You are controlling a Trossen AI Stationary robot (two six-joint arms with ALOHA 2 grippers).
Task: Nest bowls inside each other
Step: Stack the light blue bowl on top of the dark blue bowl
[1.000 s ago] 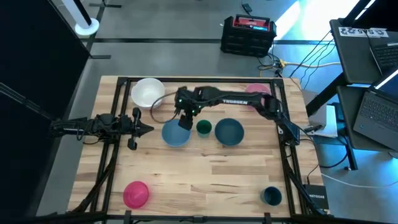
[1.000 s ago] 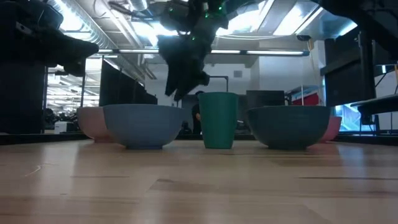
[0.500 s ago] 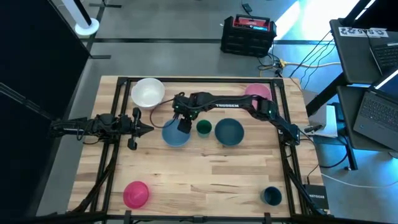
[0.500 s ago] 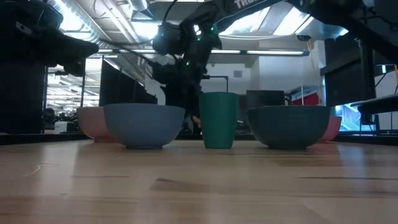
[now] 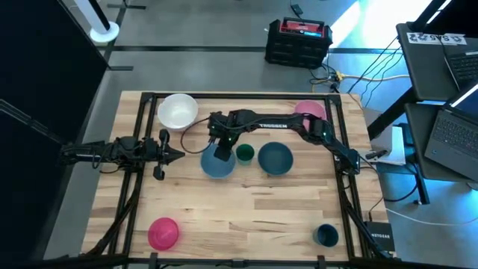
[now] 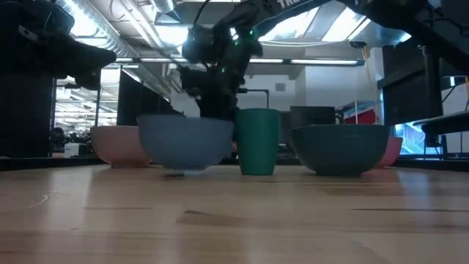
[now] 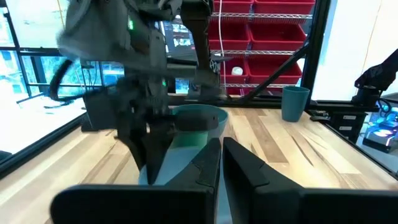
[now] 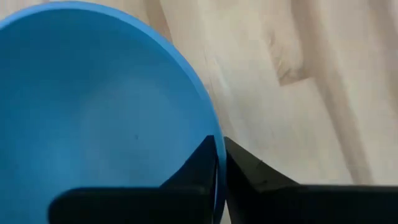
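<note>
Reaching across the wooden table (image 5: 246,209) from its right side, the right arm lowers its hand (image 5: 222,152) onto the light blue bowl (image 5: 216,164), the two fingers pinching the bowl's rim with one finger inside and one outside. In the low view the light blue bowl sits slightly off the tabletop, a thin shadow under its base. The left arm waits at the table's left edge, its hand (image 5: 176,155) pressed together and holding nothing. The darker blue bowl (image 5: 275,158) stands to the right of the held bowl, with the small green cup (image 5: 245,155) between the two. The white bowl (image 5: 178,110) sits near the far left corner and the pale pink bowl (image 5: 309,109) near the far right corner, partly under the right arm. The magenta bowl (image 5: 163,232) rests at the near left, well apart from the others. A dark teal cup (image 5: 326,235) stands at the near right corner.
</note>
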